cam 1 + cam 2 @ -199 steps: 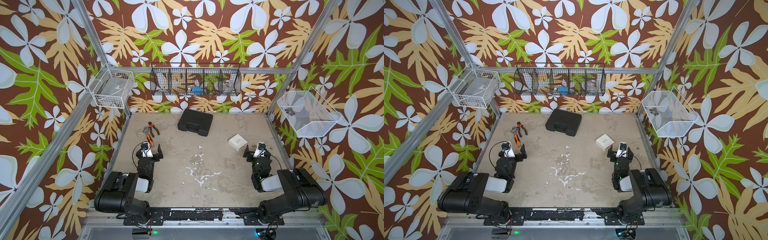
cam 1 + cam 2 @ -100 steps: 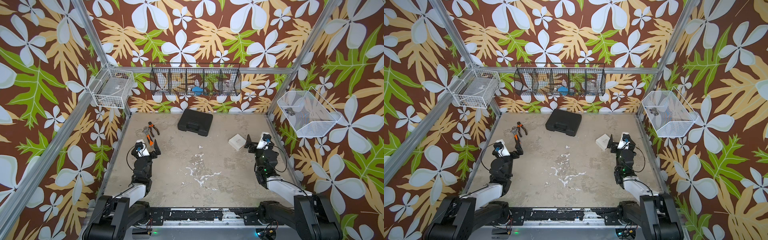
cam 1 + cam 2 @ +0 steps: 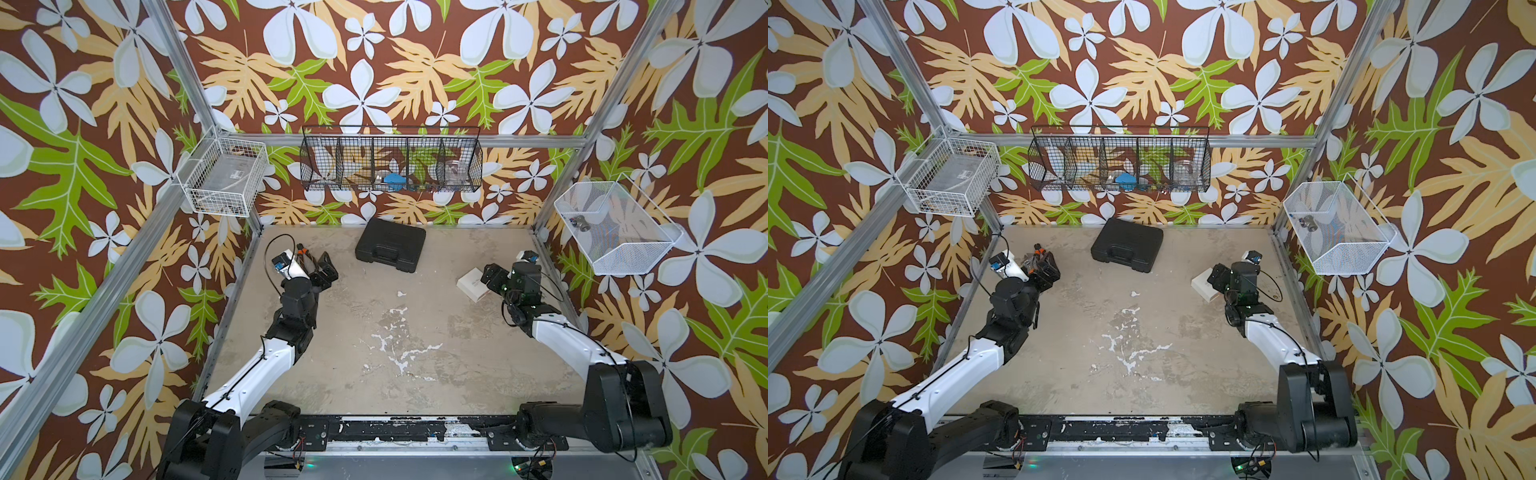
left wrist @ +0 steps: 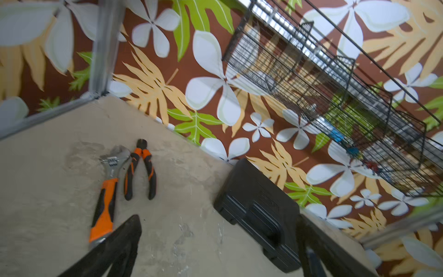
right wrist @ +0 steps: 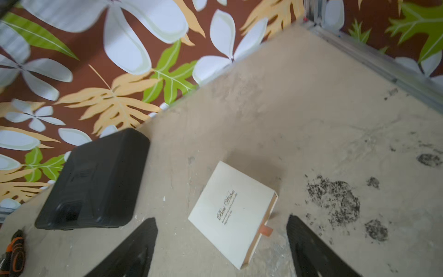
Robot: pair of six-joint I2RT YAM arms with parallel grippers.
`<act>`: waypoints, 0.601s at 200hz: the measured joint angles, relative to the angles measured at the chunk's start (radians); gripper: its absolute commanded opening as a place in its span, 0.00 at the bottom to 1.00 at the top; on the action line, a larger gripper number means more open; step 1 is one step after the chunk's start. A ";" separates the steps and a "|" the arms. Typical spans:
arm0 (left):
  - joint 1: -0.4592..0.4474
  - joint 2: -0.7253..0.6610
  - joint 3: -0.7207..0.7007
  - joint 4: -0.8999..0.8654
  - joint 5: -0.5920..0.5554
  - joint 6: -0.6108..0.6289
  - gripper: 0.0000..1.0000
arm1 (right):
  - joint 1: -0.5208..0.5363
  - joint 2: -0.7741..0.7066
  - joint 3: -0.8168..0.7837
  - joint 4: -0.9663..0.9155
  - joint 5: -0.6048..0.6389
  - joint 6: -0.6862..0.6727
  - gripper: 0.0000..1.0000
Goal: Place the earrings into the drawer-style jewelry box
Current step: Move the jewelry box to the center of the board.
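Observation:
The drawer-style jewelry box is a flat white card sleeve with dark script, pushed shut, with a tan pull tab at one edge. In both top views it lies on the right side of the table. My right gripper hovers over its near edge, open, one finger on each side and nothing held; a top view shows it there. My left gripper is open and empty at the back left. I cannot make out the earrings in any view.
A black plastic case lies at the back centre. An orange-handled wrench and pliers lie ahead of the left gripper. Wire baskets hang on the walls. Dark smudges mark the table beside the box.
Both arms have unfolded and stretched toward the back. The right gripper has come up to the box; the left gripper has moved toward the tools.

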 measured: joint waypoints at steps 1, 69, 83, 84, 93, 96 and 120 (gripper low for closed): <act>-0.003 0.003 0.003 -0.003 0.004 -0.004 1.00 | 0.000 0.004 0.003 -0.003 -0.001 0.002 0.84; -0.059 0.090 0.068 -0.052 0.175 -0.038 1.00 | 0.000 0.260 0.143 -0.146 -0.022 0.035 0.77; -0.059 0.096 0.070 -0.053 0.187 -0.037 1.00 | 0.000 0.297 0.157 -0.152 -0.029 0.034 0.73; -0.059 0.097 0.070 -0.053 0.189 -0.037 1.00 | 0.000 0.300 0.158 -0.153 -0.031 0.034 0.73; -0.059 0.101 0.071 -0.055 0.206 -0.034 1.00 | 0.000 0.322 0.168 -0.158 -0.048 0.029 0.70; -0.059 0.103 0.071 -0.055 0.211 -0.033 1.00 | 0.000 0.328 0.172 -0.159 -0.050 0.027 0.69; -0.059 0.113 0.082 -0.071 0.260 -0.021 1.00 | 0.007 0.377 0.210 -0.158 -0.080 -0.004 0.64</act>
